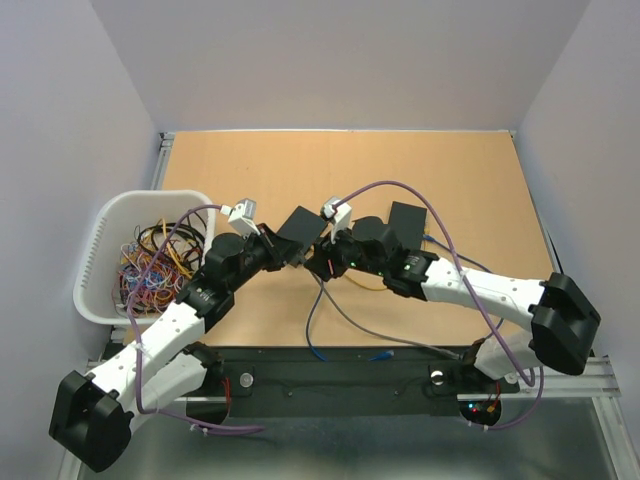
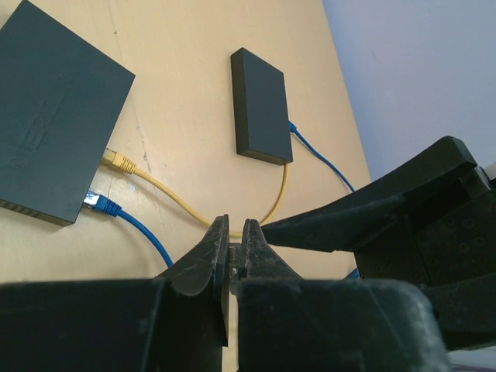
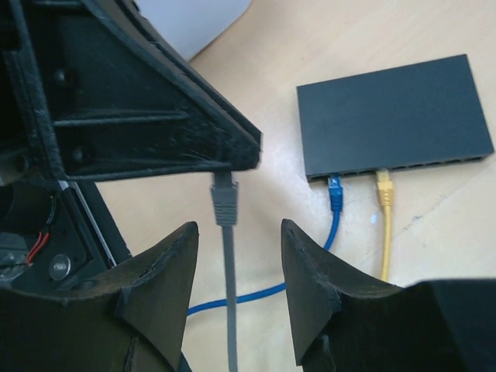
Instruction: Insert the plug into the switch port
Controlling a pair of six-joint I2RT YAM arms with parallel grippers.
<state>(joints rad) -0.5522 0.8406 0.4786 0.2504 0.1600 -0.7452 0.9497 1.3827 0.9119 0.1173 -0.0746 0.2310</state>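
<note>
Counter (image 1: 450,170): tan wood, light scuffs. Black switch (image 2: 54,108) lies flat on it, a yellow cable (image 2: 170,190) and a blue cable (image 2: 139,229) plugged side by side into its near face. The yellow one curves across the wood to a smaller black box (image 2: 260,108), well apart from the switch. Another blue lead (image 2: 322,159) leaves that box. White basket (image 1: 97,250) of tangled cables sits at the left edge.

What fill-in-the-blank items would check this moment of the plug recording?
One switch already has a yellow plug and a ___ plug in its ports.
The right gripper is ___, with the gray plug between its fingers.
The basket of cables sits beside the ___ arm.
Missing words: blue; open; left.
</note>
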